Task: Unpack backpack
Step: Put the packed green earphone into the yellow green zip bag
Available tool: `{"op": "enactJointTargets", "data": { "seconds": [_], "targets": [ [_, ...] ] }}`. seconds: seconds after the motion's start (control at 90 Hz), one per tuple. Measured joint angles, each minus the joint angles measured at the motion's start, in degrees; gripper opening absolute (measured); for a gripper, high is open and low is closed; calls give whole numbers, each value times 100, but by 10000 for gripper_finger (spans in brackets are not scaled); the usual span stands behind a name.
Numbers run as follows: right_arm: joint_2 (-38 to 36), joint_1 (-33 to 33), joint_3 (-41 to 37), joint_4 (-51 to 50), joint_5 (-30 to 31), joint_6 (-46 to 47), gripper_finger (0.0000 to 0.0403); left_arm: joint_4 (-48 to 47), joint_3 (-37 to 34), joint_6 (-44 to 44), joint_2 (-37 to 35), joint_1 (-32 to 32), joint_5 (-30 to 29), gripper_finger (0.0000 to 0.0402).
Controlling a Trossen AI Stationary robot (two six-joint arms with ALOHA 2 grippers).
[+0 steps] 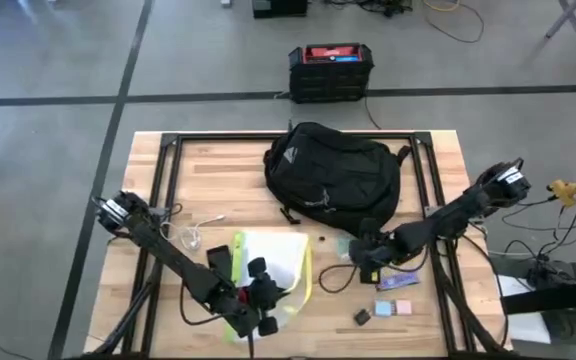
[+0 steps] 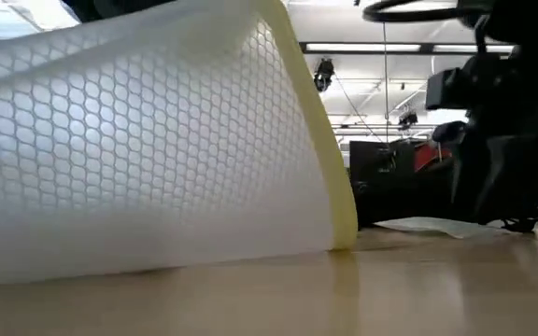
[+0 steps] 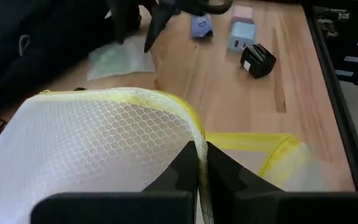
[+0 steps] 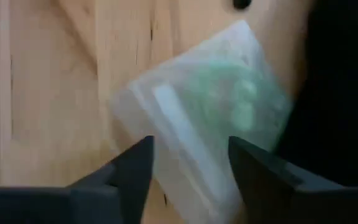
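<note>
Wooden surface carries everything. Backpack lies at its far middle, black and rounded. White mesh pouch with yellow trim sits at the near edge; left end effector is clenched on its yellow edge. Clear plastic bag with greenish contents lies just beside the backpack; right end effector hovers over it, fingers spread apart. Small pastel items lie near the right front.
</note>
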Motion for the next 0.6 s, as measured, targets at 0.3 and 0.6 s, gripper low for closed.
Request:
{"op": "enactJointTargets", "data": {
  "seconds": [0.3, 0.6],
  "targets": [
    [699, -618, -110, 1248, -653, -363, 228, 126, 55, 623, -36, -151, 350, 0],
    [607, -523, -27, 1145, -744, -259, 15, -578, 57, 476, -132, -119, 183, 0]
  ]
}}
